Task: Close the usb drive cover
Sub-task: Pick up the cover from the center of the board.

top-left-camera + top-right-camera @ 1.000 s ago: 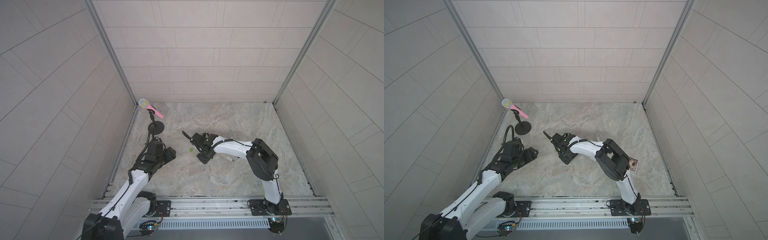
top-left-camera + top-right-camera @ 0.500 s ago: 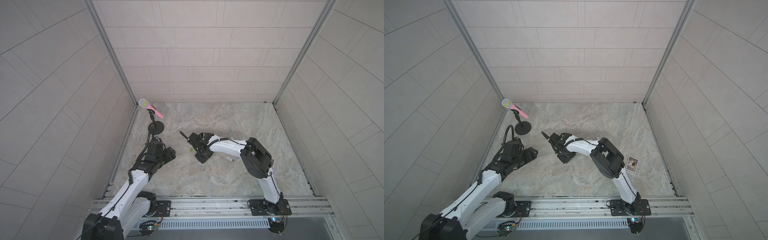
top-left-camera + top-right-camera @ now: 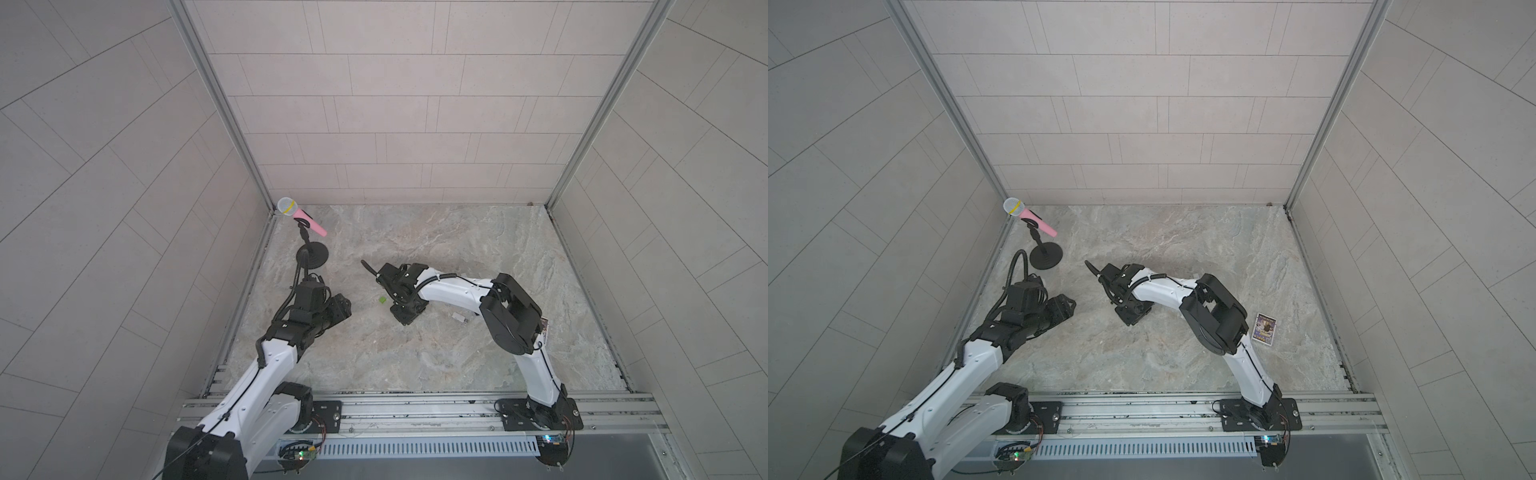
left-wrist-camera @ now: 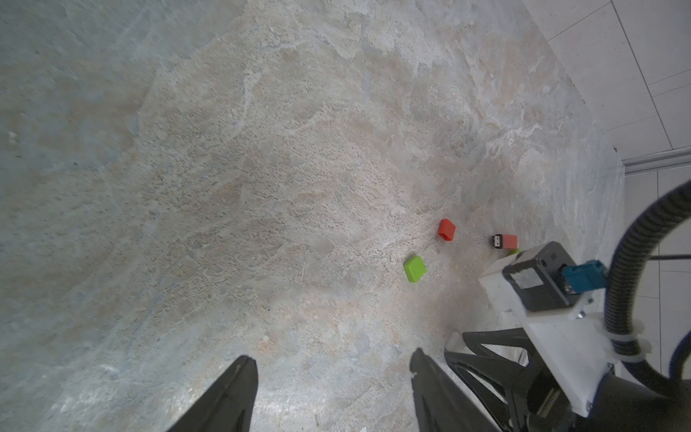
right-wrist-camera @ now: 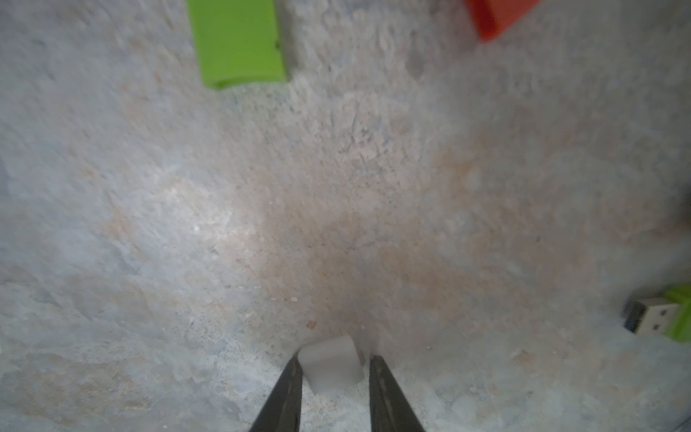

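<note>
The white cover [image 5: 327,359] is between the fingers of the narrow right hand [image 5: 334,364], on the desk [image 5: 336,187]. It is judged light, hard and slippery, so its flat sides should be held. The white drive [image 3: 459,318] is seen at 3 o'clock from that hand. The left hand [image 4: 329,392] is spread wide, empty.

Bears on the marbled tabletop [image 3: 415,365], near the middle, a green cap [image 4: 415,268], red cap [image 4: 446,229], red USB drive [image 4: 504,241], green USB drive [image 5: 658,316] and white cap [image 5: 331,361]. Holds elsewhere a white USB drive [image 3: 459,318], picture card [image 3: 1265,328] and microphone stand base [image 3: 312,256].
</note>
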Controlling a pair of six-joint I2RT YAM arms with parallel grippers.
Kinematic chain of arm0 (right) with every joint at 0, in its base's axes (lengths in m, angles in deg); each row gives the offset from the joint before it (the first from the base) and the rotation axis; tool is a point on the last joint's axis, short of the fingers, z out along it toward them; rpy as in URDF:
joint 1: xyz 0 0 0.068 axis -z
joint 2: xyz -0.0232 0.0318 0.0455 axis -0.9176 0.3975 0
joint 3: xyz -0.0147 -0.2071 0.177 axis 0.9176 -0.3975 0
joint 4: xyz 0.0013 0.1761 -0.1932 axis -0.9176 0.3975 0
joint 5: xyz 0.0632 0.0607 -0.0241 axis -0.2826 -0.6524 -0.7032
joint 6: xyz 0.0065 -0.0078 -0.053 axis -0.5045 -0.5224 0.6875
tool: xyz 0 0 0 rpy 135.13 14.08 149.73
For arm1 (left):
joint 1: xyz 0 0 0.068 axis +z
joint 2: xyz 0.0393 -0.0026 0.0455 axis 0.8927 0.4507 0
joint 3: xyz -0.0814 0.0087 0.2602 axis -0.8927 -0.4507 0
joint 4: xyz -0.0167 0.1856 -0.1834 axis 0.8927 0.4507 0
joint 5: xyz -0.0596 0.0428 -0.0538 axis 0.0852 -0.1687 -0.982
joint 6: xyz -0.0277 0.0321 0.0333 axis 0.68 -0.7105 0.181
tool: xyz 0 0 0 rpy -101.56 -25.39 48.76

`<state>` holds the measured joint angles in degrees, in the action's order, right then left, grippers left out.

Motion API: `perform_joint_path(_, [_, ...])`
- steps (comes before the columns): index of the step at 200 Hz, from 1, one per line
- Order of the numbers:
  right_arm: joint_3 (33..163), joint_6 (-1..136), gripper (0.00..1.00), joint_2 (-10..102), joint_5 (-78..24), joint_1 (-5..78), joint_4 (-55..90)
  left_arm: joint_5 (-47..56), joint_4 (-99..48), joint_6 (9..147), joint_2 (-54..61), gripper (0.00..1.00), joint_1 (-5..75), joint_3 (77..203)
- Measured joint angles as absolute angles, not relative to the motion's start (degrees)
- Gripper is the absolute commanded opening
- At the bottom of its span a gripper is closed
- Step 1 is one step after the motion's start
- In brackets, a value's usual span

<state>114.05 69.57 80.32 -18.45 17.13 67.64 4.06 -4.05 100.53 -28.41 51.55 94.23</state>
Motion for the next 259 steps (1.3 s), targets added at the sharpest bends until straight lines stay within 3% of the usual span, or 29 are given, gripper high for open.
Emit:
perform_joint_path(104, [114.3,69.2,0.28,80.7,-20.8,17.9,67.8,3.9,-4.1,100.5,-28.4,0.72,51.5,94.2])
perform_joint_path(175, [114.9,68.7,0.31,81.1,-21.3,17.9,68.2,3.5,-4.1,100.5,-28.2,0.72,51.5,94.2])
perform_joint_path(259, [114.7,68.3,0.21,80.9,-21.2,18.2,68.0,2.6,-4.1,100.5,-27.9,0.72,51.6,94.2])
